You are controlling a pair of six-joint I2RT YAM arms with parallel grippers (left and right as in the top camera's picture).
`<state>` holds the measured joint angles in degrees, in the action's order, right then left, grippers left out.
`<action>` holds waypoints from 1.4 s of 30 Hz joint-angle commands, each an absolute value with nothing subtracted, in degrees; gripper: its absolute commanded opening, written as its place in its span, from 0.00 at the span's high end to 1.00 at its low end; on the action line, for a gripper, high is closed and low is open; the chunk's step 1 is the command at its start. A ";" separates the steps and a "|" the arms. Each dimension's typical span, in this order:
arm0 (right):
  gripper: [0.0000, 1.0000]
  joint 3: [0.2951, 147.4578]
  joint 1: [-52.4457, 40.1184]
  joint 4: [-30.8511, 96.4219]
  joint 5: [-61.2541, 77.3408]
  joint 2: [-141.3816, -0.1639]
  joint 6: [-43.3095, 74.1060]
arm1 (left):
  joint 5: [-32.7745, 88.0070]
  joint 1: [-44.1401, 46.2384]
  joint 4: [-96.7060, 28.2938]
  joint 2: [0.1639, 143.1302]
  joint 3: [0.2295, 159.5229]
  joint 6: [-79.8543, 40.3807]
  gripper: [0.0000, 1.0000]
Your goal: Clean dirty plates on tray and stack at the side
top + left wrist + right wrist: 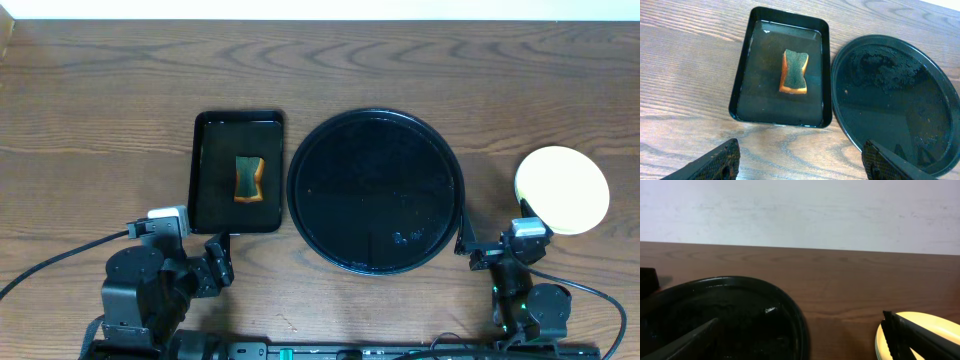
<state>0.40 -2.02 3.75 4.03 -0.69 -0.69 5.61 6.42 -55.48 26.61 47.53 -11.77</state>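
Note:
The large round black tray (375, 190) lies at the table's middle with no plates on it; its wet surface shows in the left wrist view (890, 100) and the right wrist view (740, 310). A pale yellow plate (562, 188) sits on the table to the tray's right and looks clean on top; it also shows in the right wrist view (935, 325). No mint-blue plate can be made out. My left gripper (216, 258) (800, 162) is open and empty over bare table near the front. My right gripper (490, 245) (805, 340) is open and empty between the tray and the plate.
A smaller rectangular black tray (210, 180) (750, 95) holds shallow water and a green-and-orange sponge (249, 178) (794, 71), left of the round tray. Both arm bases stand at the table's front edge. A pale wall runs behind the table.

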 commanded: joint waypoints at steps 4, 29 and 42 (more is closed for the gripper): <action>0.01 0.32 -3.09 4.05 3.40 -0.27 -1.37 | 4.71 6.17 -55.53 26.50 47.24 -11.20 0.21; 0.01 0.32 -3.09 4.08 3.40 -0.27 -1.37 | 3.42 -0.32 -20.08 1.32 13.45 -11.05 0.21; 0.01 0.32 -3.09 4.08 3.40 -0.27 -1.37 | 4.38 -0.25 3.22 0.10 0.23 -5.10 0.21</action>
